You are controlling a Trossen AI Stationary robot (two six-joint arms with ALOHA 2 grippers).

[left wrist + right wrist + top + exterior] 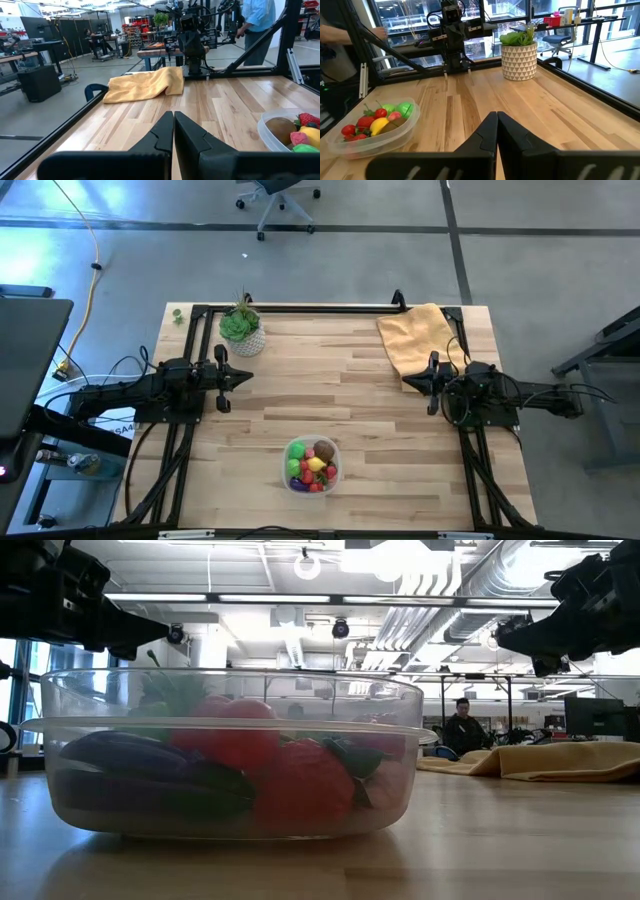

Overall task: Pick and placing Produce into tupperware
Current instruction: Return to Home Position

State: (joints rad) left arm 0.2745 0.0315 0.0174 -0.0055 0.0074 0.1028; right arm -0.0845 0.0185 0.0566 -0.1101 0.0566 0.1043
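Closed fingers (484,142) point between tupperware (404,131) holding produce (368,123) and potted plant (520,56).

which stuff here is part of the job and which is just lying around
Job: clear tub; toy produce inside it; left gripper and right gripper, both shut, at the table's sides.
Lying about: potted plant; yellow cloth.

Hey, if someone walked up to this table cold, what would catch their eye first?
The clear tub in the middle of the table's near edge, heaped with bright toy fruit and vegetables. Next come the left pincer and right pincer, both shut, facing each other from opposite sides. Then the yellow cloth at the far right corner and the potted plant far left.
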